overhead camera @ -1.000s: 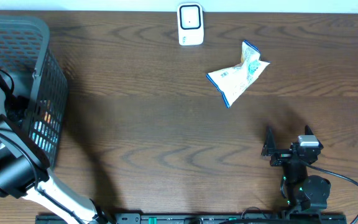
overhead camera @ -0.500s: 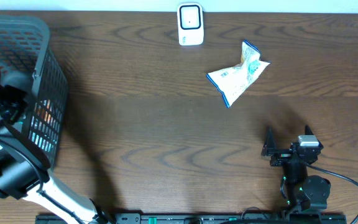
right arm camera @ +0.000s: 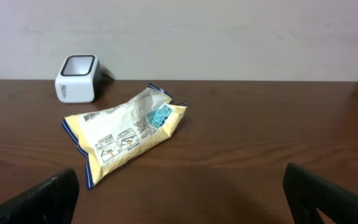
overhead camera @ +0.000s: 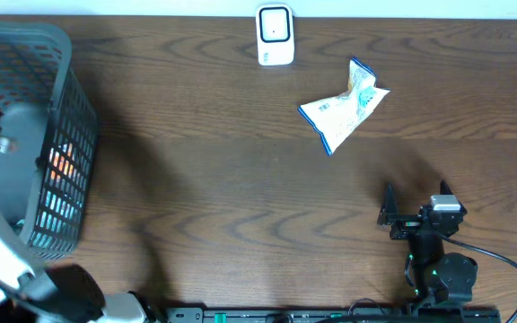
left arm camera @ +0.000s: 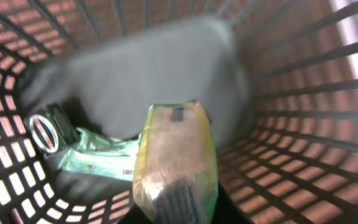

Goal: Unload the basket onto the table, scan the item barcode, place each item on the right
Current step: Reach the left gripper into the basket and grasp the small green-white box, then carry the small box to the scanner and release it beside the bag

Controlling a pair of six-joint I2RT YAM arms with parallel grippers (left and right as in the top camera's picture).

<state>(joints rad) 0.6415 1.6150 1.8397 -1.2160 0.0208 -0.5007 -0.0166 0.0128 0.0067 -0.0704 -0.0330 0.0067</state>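
Basket interior, packet between left jaws

The left wrist picture is blurry. The yellow packet runs off the bottom edge and hides the fingers of the left gripper that holds it. From above, the basket is cut by the left edge. Only 2 fingertips of the right gripper show. The words on the bag are too small to read.
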